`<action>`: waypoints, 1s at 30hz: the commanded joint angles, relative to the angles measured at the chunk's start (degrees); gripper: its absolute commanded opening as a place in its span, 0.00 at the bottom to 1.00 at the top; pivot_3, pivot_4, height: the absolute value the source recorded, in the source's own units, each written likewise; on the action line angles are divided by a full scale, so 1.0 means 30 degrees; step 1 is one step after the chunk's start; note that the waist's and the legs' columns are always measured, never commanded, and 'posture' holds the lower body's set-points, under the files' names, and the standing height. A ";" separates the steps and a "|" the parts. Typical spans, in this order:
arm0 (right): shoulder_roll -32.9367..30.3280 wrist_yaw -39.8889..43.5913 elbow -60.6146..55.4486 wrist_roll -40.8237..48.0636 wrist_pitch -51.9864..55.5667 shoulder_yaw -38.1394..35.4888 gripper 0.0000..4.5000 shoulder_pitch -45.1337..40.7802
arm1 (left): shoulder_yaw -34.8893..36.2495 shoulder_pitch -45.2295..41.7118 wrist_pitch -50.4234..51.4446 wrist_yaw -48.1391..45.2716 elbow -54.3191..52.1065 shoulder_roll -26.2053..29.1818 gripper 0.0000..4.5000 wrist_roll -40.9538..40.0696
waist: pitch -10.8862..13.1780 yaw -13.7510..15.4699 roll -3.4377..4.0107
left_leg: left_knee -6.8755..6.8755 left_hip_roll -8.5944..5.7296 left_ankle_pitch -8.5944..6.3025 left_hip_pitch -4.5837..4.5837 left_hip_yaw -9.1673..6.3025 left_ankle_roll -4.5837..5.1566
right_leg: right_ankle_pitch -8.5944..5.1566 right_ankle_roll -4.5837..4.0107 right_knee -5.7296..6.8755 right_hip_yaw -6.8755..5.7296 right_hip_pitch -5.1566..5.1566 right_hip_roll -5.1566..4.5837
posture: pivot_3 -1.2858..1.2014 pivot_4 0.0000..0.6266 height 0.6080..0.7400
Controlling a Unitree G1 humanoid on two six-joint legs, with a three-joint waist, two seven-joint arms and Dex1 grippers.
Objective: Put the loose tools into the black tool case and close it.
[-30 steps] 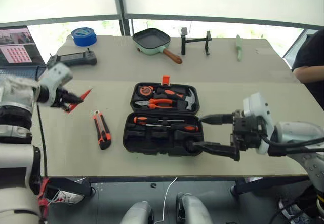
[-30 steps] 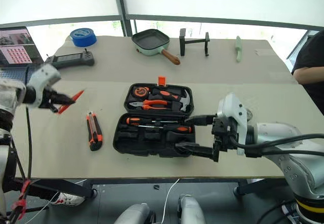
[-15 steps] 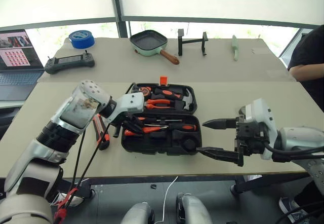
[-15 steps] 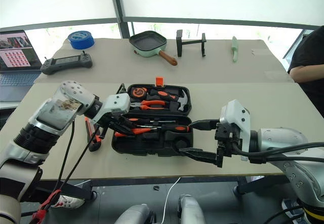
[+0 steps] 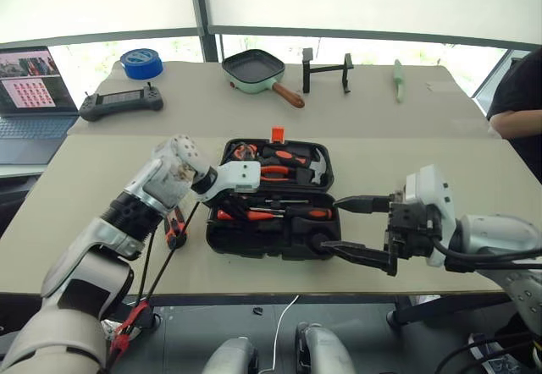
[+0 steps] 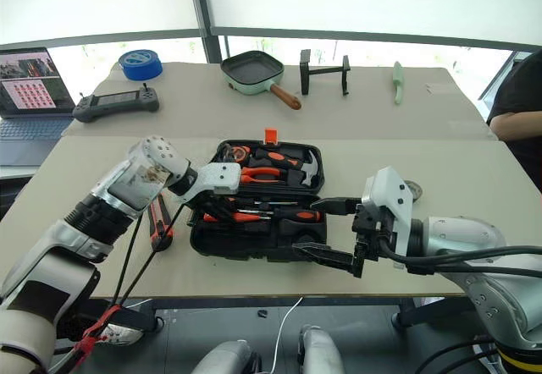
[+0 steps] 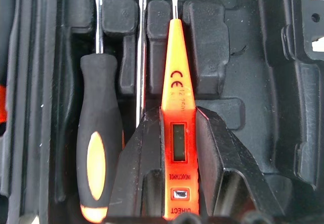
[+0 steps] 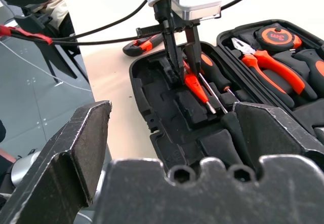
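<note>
The black tool case (image 5: 212, 237) lies open at the table's middle, orange latch (image 5: 277, 134) on its far rim. My left gripper (image 5: 231, 211) is shut on the slim red-orange screwdriver (image 7: 174, 107), holding it low over the case's near half, beside a screwdriver with an orange-and-black handle (image 7: 98, 148) lying in a recess. Another such screwdriver (image 5: 310, 213) lies further right in the case. The orange-black utility knife (image 6: 158, 222) lies on the table left of the case, partly behind my left arm. My right gripper (image 5: 332, 223) is open at the case's right front corner, holding nothing.
Pliers (image 5: 275, 172) and a hammer (image 5: 315, 166) sit in the case's far half. A blue tape roll (image 5: 140, 59), a controller (image 5: 118, 101), a green pan (image 5: 254, 69), a black stand (image 5: 326, 68) and a laptop (image 5: 30, 78) line the far side. A person's arm (image 5: 517, 95) shows at the right.
My left arm swung from the table's left side to over the case and sank, carrying the slim screwdriver. The right gripper stayed put and open.
</note>
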 commanded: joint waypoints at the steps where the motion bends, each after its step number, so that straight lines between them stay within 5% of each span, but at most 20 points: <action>1: 0.0049 -0.0237 -0.0556 0.0011 -0.0530 -0.0114 1.00 -0.0122 | -0.0020 0.0104 -0.0013 -0.0470 -0.0286 0.0127 0.09 0.0140 | 0.0000 -0.0013 0.0000 | 0.0000 0.0000 0.0000 0.0000 -0.0001 0.0000 | 0.0000 0.0000 0.0001 0.0001 0.0000 0.0000 | 0.52 0.24 1.00; 5: 0.0040 -0.0304 -0.0516 0.0053 -0.0621 -0.0135 1.00 -0.0102 | -0.0145 0.0232 -0.0539 -0.0072 0.0027 0.0086 0.09 0.0672 | 0.0000 -0.0049 0.0001 | -0.0002 0.0000 0.0000 0.0002 0.0001 0.0001 | 0.0000 0.0000 -0.0003 0.0001 0.0000 0.0004 | 0.52 0.24 1.00; 13: 0.0190 -0.0392 -0.0259 0.0005 -0.0710 0.0010 1.00 -0.0376 | 0.1094 -0.0091 0.0133 -0.0724 -0.0665 0.0218 0.73 -0.0230 | 0.0000 0.0075 0.0000 | 0.0004 0.0000 0.0000 0.0000 -0.0001 0.0002 | 0.0002 0.0001 0.0001 -0.0002 0.0003 0.0001 | 0.52 0.24 1.00; 22: 0.0070 -0.0002 0.0325 -0.0046 -0.0746 -0.0059 1.00 0.0055 | 0.5230 0.1565 0.0877 -0.2276 -0.1819 0.2107 0.73 -0.5177 | -0.0015 -0.0178 0.0028 | -0.0022 0.0012 -0.0001 0.0022 0.0000 0.0002 | 0.0001 0.0000 0.0029 0.0005 -0.0014 0.0027 | 0.52 0.24 1.00; 30: 0.0125 0.0313 0.1008 -0.0476 -0.0936 0.0378 1.00 -0.0292 | 0.8243 0.4360 -0.2233 0.1642 0.0562 -0.1020 0.10 -0.6387 | -0.0016 0.0139 0.0030 | 0.0003 0.0000 0.0000 0.0015 -0.0007 0.0002 | 0.0013 0.0006 -0.0043 -0.0009 0.0014 0.0025 | 0.52 0.24 1.00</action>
